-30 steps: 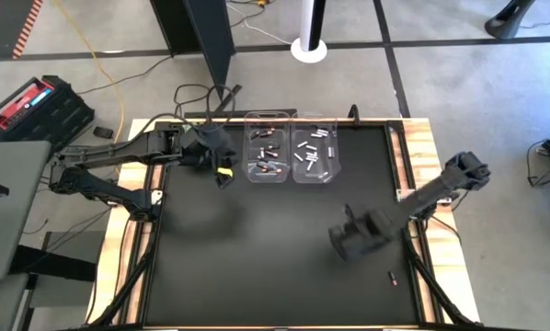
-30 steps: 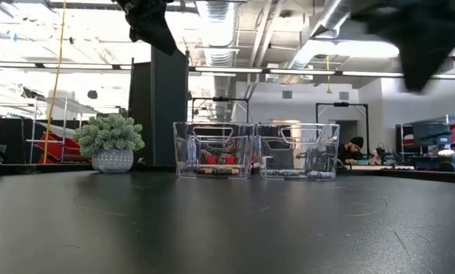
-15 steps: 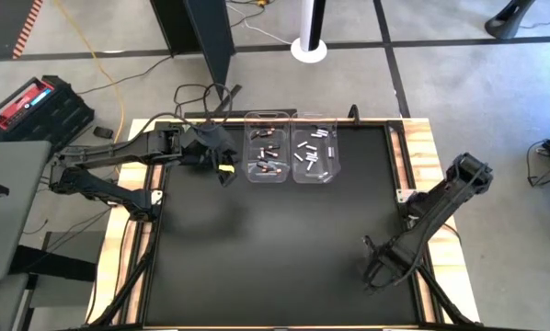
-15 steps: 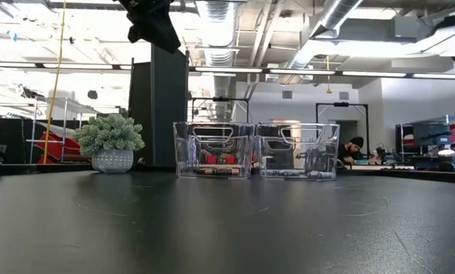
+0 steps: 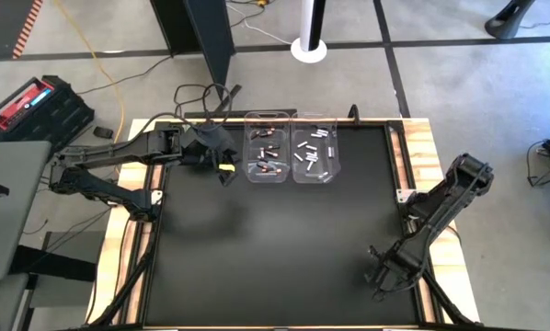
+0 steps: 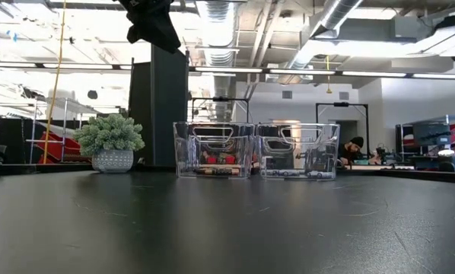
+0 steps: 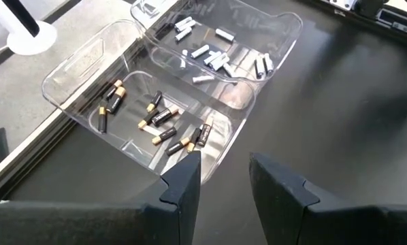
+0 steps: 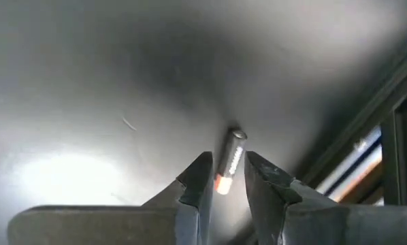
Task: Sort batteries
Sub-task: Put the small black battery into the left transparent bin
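battery (image 8: pixel 231 160) between right tool (image 8: pixel 225 178) fingers, seemingly ungripped

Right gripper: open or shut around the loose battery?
Open. In the right wrist view the right gripper straddles the dark battery lying on the mat, gaps visible either side.

A dark battery (image 8: pixel 230 162) with a copper end is lying flat on the black bench, sitting in the gap between the right hand's (image 8: pixel 225 178) fingers. More dark, copper-tipped batteries (image 7: pixel 159 122) are lying scattered in the left bin, while silver-white ones (image 7: pixel 214 57) are lying loose in the right bin.
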`<action>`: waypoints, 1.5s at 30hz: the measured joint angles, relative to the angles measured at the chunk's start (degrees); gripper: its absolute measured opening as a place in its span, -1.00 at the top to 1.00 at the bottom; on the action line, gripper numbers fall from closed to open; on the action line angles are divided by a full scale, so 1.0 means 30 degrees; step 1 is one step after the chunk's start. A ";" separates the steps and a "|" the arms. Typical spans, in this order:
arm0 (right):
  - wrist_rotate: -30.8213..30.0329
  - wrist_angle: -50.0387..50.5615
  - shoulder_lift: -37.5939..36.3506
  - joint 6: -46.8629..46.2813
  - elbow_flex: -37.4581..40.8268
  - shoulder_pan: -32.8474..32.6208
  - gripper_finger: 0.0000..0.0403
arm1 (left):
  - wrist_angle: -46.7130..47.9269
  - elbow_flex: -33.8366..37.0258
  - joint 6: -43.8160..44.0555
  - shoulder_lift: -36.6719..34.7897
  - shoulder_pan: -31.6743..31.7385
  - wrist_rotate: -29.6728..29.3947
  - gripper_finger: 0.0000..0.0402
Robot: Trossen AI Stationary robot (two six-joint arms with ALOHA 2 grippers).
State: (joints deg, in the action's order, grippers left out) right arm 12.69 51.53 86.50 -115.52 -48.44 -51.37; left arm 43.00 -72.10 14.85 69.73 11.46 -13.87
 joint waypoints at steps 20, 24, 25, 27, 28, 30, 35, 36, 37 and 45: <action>0.1345 -0.2991 0.0000 -0.0810 0.1534 0.0165 0.49 | 0.0023 0.0000 0.0423 0.0007 -0.0007 -0.0007 0.40; 0.1363 -0.2963 0.0000 -0.0998 0.1541 0.0165 0.49 | 0.0016 -0.0003 0.0420 0.0007 -0.0007 -0.0007 0.40; 0.1363 -0.2959 0.0000 -0.0996 0.1541 0.0165 0.49 | 0.0016 0.0000 0.0359 0.0007 -0.0007 -0.0007 0.40; 0.1363 -0.2966 0.0000 -0.0984 0.1541 0.0165 0.49 | 0.0022 0.0000 0.0140 0.0007 -0.0006 -0.0015 0.40; 0.1363 -0.2952 0.0000 -0.0991 0.1541 0.0165 0.49 | 0.0016 0.0000 0.0040 0.0007 -0.0007 -0.0015 0.40; 0.1363 -0.2950 0.0000 -0.0991 0.1541 0.0165 0.49 | 0.0023 -0.0002 -0.0121 0.0007 -0.0005 -0.0022 0.40; 0.1349 -0.2807 0.0000 -0.0873 0.1214 0.0165 0.49 | 0.0016 0.0000 -0.0510 0.0007 -0.0007 -0.0044 0.40; 0.1349 -0.2714 0.0000 -0.0874 0.1014 0.0165 0.49 | 0.0016 0.0000 -0.0553 0.0007 -0.0007 -0.0057 0.40; 0.1349 -0.2588 0.0000 -0.0869 0.0841 0.0165 0.49 | 0.0016 -0.0006 -0.0576 0.0007 -0.0007 -0.0098 0.40; 0.1334 -0.0042 0.0000 -0.0838 -0.0279 0.0165 0.49 | 0.0012 0.0000 -0.0587 0.0007 -0.0007 -0.0197 0.40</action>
State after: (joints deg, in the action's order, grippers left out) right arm 16.69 51.40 86.50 -118.04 -49.27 -50.87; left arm 43.04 -72.10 13.09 69.76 11.44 -14.46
